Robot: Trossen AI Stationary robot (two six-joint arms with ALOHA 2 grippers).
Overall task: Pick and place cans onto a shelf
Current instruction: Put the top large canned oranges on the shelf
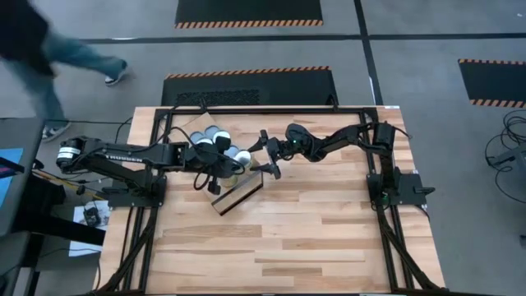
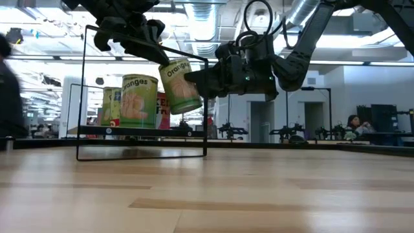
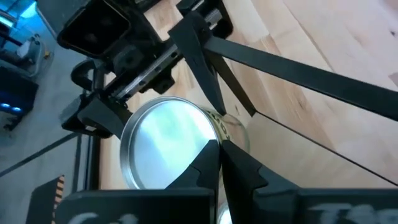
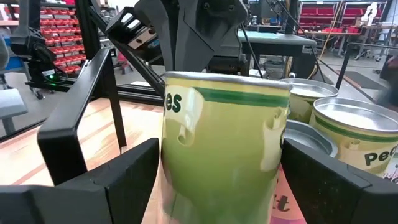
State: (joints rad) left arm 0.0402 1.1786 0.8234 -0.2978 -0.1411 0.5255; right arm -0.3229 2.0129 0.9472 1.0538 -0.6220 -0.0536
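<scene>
A greenish-yellow can [image 2: 180,84] hangs tilted inside the shelf's black frame [image 2: 84,90], with my right gripper [image 4: 217,180] shut on it from the table's right. My left gripper [image 3: 219,149] is shut, and its tips are at the silver top [image 3: 165,143] of that can; in the low view it slants down from the upper left [image 2: 162,58]. Several more cans [image 2: 139,100] stand on their bases on the shelf's plywood panel [image 1: 191,125]. My right gripper pinches the can's side wall [image 4: 171,174] between its two fingers, one on each side. The fingers come in level from the table's right. The can is lifted clear of the panel and tilts, its top toward the left arm. My left gripper's shut fingertips lie at the can's top rim [image 3: 217,134]; whether they touch it, I cannot tell.
Other cans [image 4: 354,130] stand close behind the held one. The frame's slanted black bars [image 3: 298,62] cross beside both grippers. Bare tabletop [image 1: 288,247] lies toward the near edge. A person [image 1: 33,49] walks on the floor beyond the table's far left corner.
</scene>
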